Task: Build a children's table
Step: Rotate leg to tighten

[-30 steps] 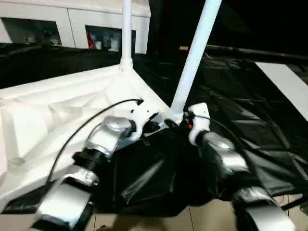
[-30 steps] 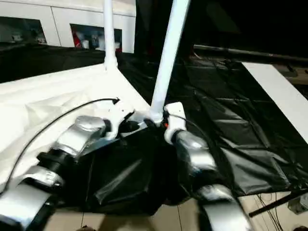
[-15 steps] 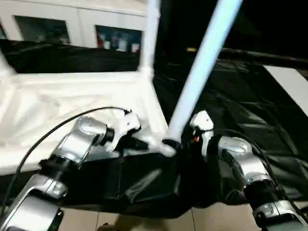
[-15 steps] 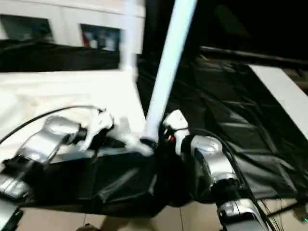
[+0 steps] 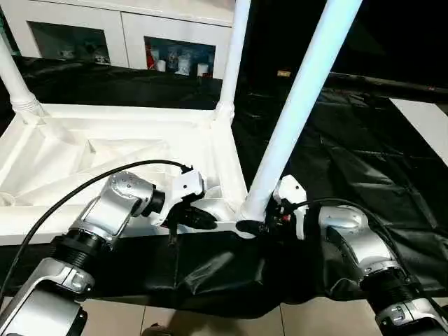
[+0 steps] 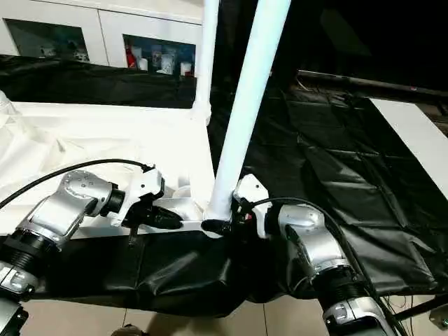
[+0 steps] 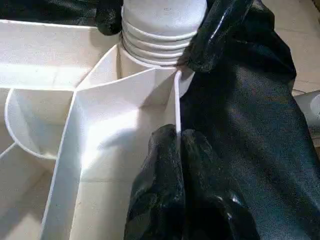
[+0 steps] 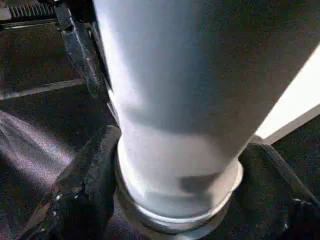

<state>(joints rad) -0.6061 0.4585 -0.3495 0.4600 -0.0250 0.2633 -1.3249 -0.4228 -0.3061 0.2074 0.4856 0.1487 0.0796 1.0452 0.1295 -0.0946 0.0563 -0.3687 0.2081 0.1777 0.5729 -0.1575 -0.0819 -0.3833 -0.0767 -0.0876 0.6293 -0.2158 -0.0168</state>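
Black fingers of the left gripper [image 5: 203, 220] are pressed together on the thin near edge wall of the upturned tabletop [image 5: 105, 150], close to its front corner socket [image 5: 227, 210], pinching that rim. Beside it, the right gripper [image 8: 172, 190] stands spread around the base of the near leg [image 5: 301, 105], one finger on each side of the tube just above its collar; contact looks close, but a firm clamp cannot be confirmed.

Step in hand, as judged: seating this near leg in the corner socket while the top is steadied. The tabletop lies underside up on the black-sheeted work table [image 5: 364, 161]. Farther back, a second leg [image 5: 234, 56] stands in the rear corner, and a third leg [image 5: 14, 80] rises at the far left. Behind stands a white cabinet [image 5: 126, 28].

Next move calls for closing on the tube and driving it squarely into the socket, with the rim held still.
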